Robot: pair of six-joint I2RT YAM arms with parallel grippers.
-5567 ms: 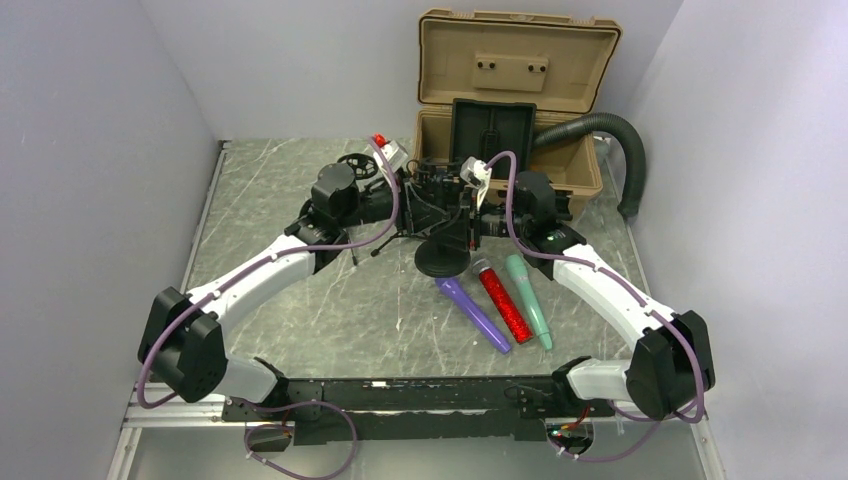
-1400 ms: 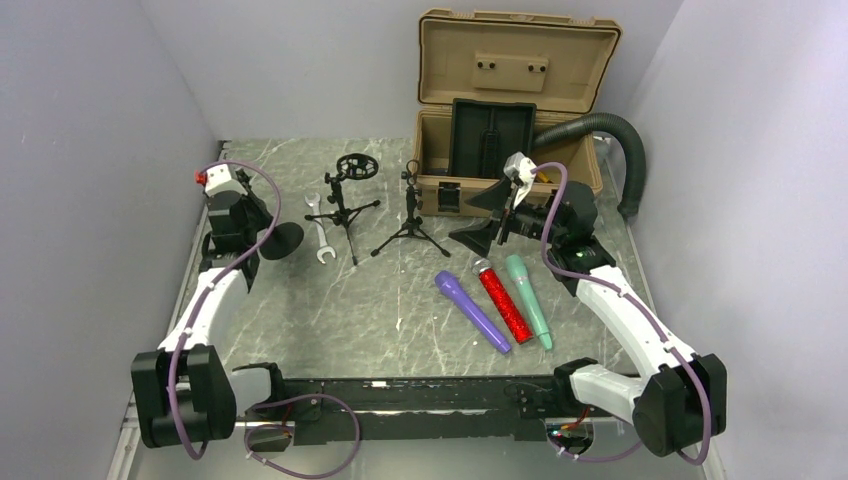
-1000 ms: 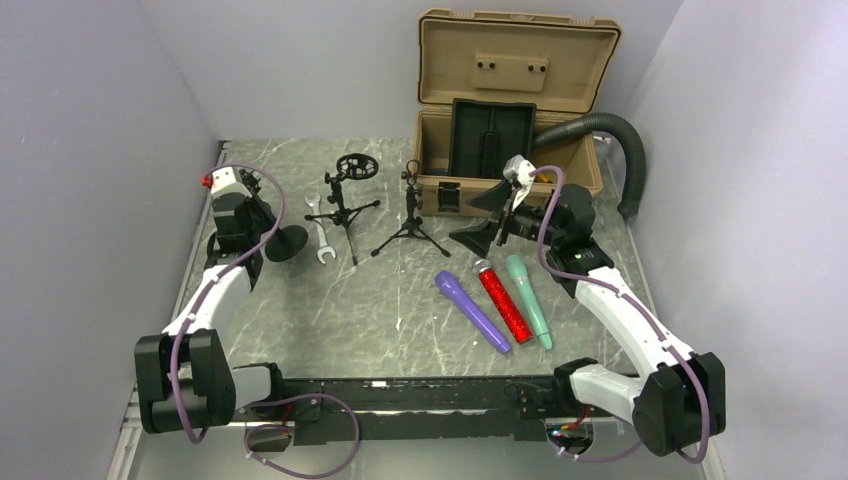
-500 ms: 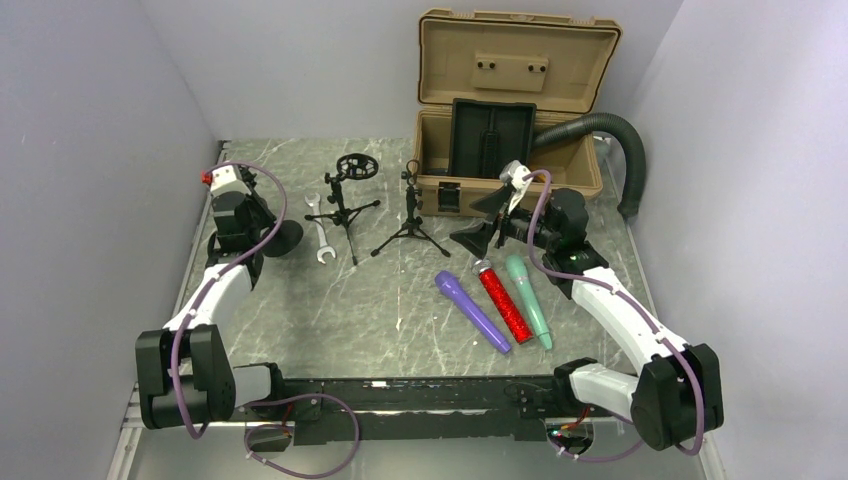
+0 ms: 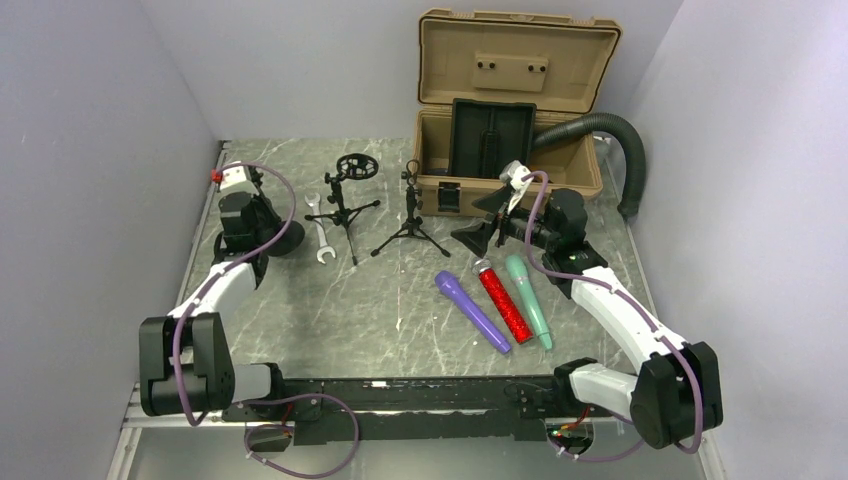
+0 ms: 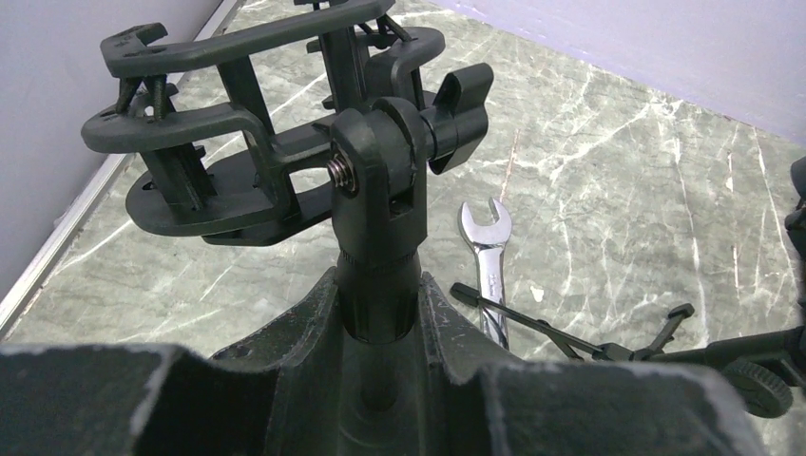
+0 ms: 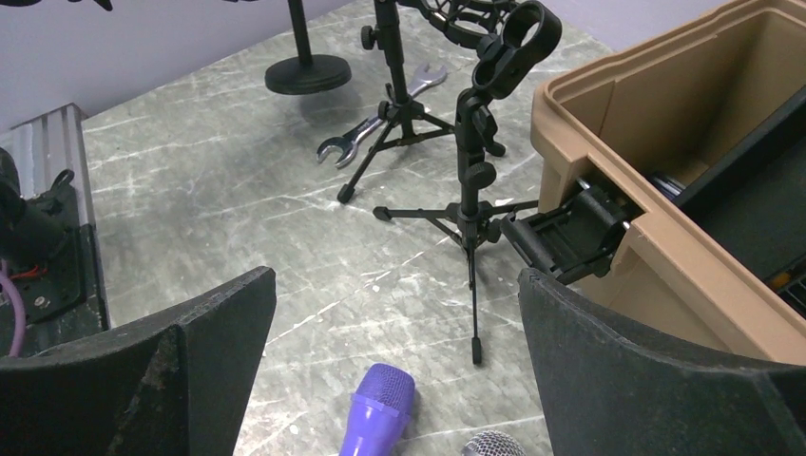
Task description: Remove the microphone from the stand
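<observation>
Top external view, worktop stock: purple microphone (image 5: 472,313), red microphone (image 5: 503,301) and teal microphone (image 5: 528,299) lie side by side right of centre, toward the near edge, none seated in a stand. Left gripper (image 6: 378,313): clamped on the post of the round-base stand (image 5: 283,237) by the left edge, I judge to set it aside; its clip shows no microphone. Right gripper (image 7: 397,285): spread wide, empty, facing a tripod stand (image 7: 472,190).
</observation>
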